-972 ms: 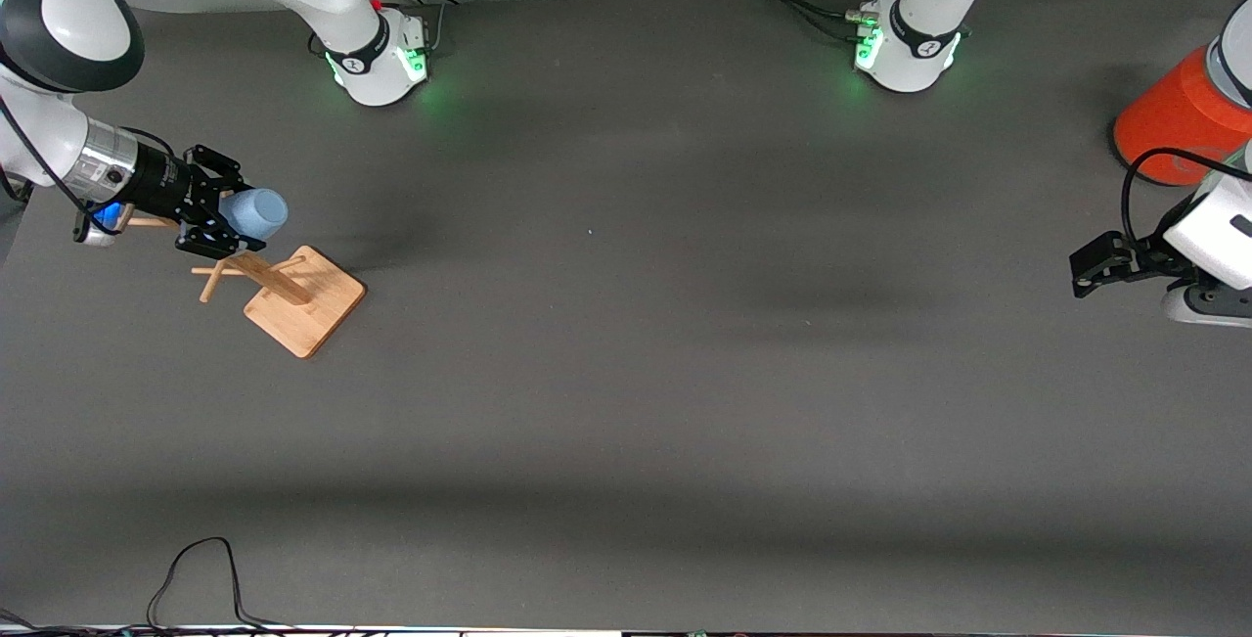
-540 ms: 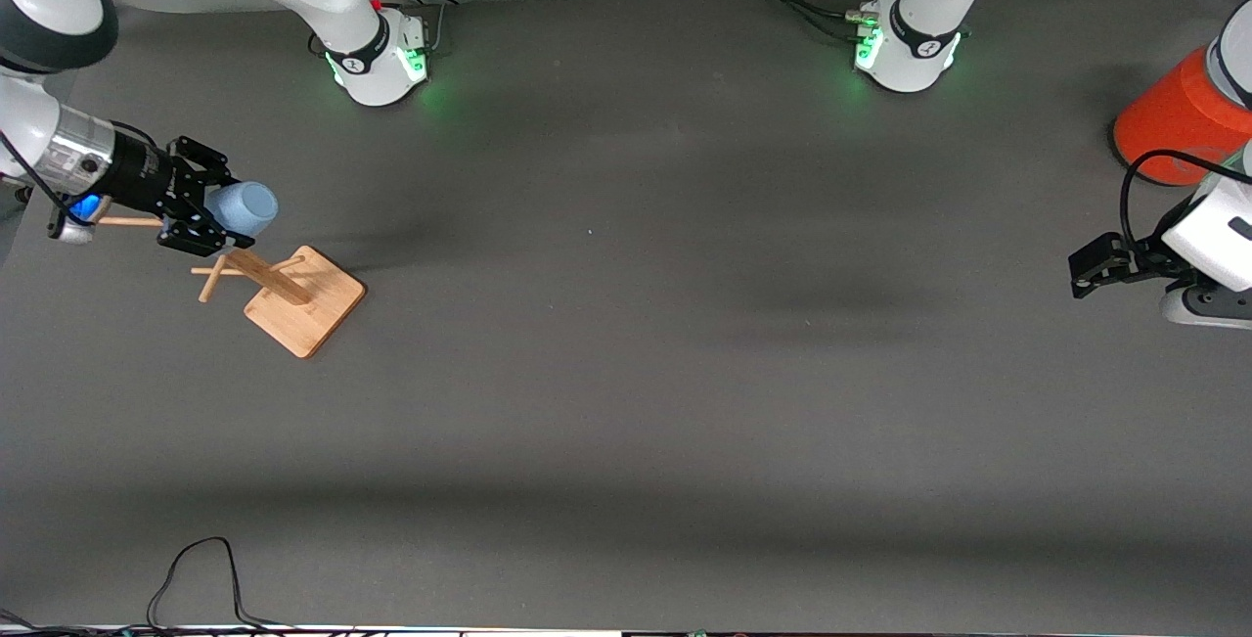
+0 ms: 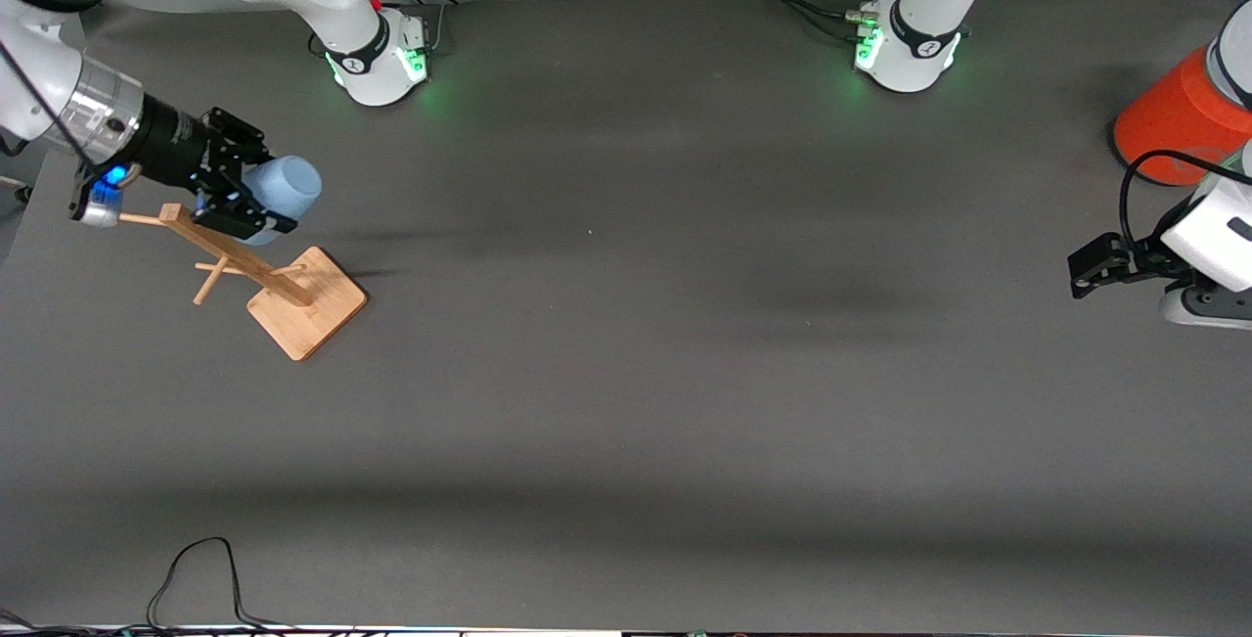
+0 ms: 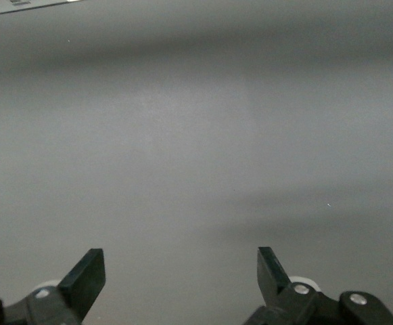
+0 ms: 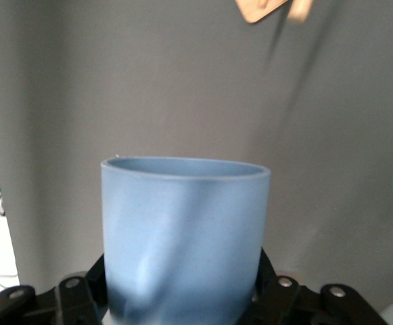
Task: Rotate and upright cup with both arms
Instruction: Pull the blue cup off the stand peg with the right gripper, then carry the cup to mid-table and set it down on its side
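Nearest the front camera I see only bare grey table and a loose black cable at its edge; nothing there to crowd a move. Farther up, at the right arm's end, a wooden rack stands on its square base with pegs slanting up. Just above its upper pegs hangs the right gripper, jaws clamped on the cup. I read the cup as held by its mouth end: its closed bottom points out from the jaws toward the middle of the table, long axis about level and in line with the gripper's reach. In the right wrist view the cup fills the space between the jaws, its flat end facing away from the camera. At the left arm's end the left gripper waits high over the table, jaws wide apart and holding nothing; in its own wrist view the fingertips frame only bare mat. An orange can sits farther from the camera than that gripper, close to the arm. My judgement: the cup lies well apart from the left gripper, almost the table's whole width, so the right arm is the only one near it. The open middle is the obvious meeting ground. The one tight spot is the rack pegs directly under the cup; I would clear those first.
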